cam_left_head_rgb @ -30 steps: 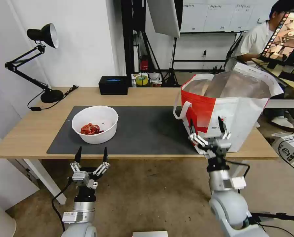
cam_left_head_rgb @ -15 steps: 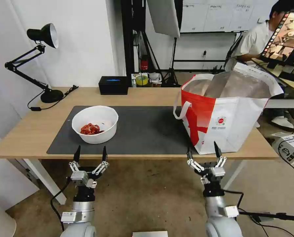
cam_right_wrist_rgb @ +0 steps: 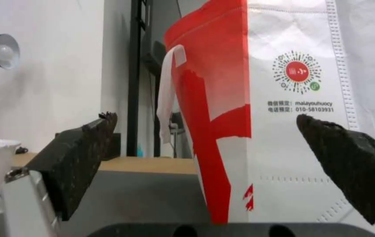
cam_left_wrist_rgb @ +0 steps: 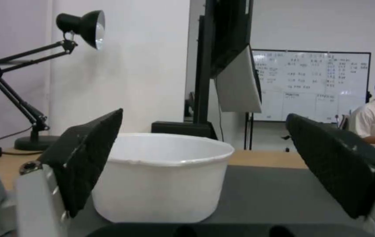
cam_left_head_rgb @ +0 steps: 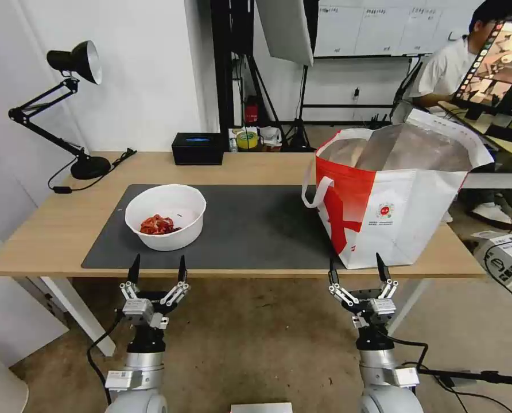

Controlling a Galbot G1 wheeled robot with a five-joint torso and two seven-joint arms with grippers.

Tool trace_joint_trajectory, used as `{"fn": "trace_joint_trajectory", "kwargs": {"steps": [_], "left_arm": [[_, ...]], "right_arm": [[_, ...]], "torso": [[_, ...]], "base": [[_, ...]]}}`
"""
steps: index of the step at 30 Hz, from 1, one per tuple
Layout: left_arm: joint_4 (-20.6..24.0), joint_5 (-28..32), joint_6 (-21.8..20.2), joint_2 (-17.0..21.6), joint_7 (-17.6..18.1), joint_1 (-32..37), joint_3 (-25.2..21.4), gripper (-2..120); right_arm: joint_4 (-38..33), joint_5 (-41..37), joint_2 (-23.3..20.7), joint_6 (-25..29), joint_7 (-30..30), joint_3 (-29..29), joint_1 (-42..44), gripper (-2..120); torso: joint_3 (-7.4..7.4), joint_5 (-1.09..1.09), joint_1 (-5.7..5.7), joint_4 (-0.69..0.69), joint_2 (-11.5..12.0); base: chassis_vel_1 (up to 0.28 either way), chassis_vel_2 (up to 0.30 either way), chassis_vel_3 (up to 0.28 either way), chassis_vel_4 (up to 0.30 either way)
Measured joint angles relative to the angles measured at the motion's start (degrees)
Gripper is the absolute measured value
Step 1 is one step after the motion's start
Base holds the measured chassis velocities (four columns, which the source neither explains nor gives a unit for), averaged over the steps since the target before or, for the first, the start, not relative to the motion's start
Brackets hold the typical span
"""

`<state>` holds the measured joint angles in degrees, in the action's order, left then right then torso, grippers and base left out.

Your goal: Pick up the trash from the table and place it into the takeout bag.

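From my seat I see the bench (cam_left_head_rgb: 55,229), a long light-wood top on white legs, running across the scene with a dark grey mat (cam_left_head_rgb: 250,223) over its middle. The takeout bag (cam_left_head_rgb: 399,201) stands upright at the right end, partly on the mat's right edge, its mouth open to the silver lining and a white loop handle (cam_left_head_rgb: 313,192) hanging down its left face; the right wrist view puts its red-and-white wall and round red logo (cam_right_wrist_rgb: 297,71) just ahead of that arm. On the left part of the mat sits the white round bowl (cam_left_head_rgb: 165,216) with red scraps (cam_left_head_rgb: 157,225) in its bottom (well apart from the bag). A black desk lamp (cam_left_head_rgb: 66,109) stands at the far left corner and a black rectangular box (cam_left_head_rgb: 197,148) at the far edge. The left end effector (cam_left_head_rgb: 157,269) hangs just off the near edge, in front of the bowl, fingers spread wide and holding nothing; in its wrist view the bowl (cam_left_wrist_rgb: 163,174) sits between the two pads. The right end effector (cam_left_head_rgb: 355,268) hangs off the near edge below the bag's near left corner, likewise spread wide and empty.
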<state>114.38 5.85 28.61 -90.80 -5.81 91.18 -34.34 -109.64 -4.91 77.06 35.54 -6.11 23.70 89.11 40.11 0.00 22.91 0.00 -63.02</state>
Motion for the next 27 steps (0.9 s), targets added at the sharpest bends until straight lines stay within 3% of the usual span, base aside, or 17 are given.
{"fn": "trace_joint_trajectory", "kwargs": {"steps": [8,12,16,19,22,27], "left_arm": [[0.83,-0.05,-2.74,1.14,1.79,-1.97,-0.36,100],[2.53,-0.04,-6.68,2.08,3.67,-3.70,-1.80,100],[4.87,-0.02,-11.20,2.81,6.29,-4.26,-3.76,100],[5.51,0.10,-17.46,5.00,8.85,-7.25,-3.76,100],[5.52,1.03,-21.08,6.90,10.21,-8.97,-3.55,100],[5.51,3.38,-24.41,9.12,11.42,-10.89,-3.32,100]], "right_arm": [[-0.11,-0.05,-0.18,-0.25,0.03,-0.15,-0.24,100],[0.25,-0.08,-0.66,-0.67,0.09,-1.81,-1.27,100],[1.09,-0.28,-1.33,-1.73,0.60,-3.88,-3.61,100],[1.19,-0.46,-1.56,-1.98,0.87,-4.02,-3.87,100],[1.08,-0.48,-1.61,-2.11,0.90,-4.00,-3.92,100],[0.98,-0.50,-1.62,-2.21,0.95,-3.97,-4.02,100]], "torso": [[0.00,0.00,0.00,0.00,0.00],[0.00,-0.01,0.00,-0.02,0.00],[0.00,0.01,0.00,0.05,0.00],[0.00,0.00,0.00,-0.01,0.00],[0.00,0.00,0.00,-0.01,0.00],[0.00,-0.01,0.00,0.00,0.00]], "base": [[0.000,0.000,0.000,0.000],[0.000,0.000,0.000,0.000],[0.000,0.000,0.000,0.000],[0.000,0.000,0.000,0.000],[0.000,0.000,0.000,0.000],[0.000,0.000,0.000,0.000]]}}
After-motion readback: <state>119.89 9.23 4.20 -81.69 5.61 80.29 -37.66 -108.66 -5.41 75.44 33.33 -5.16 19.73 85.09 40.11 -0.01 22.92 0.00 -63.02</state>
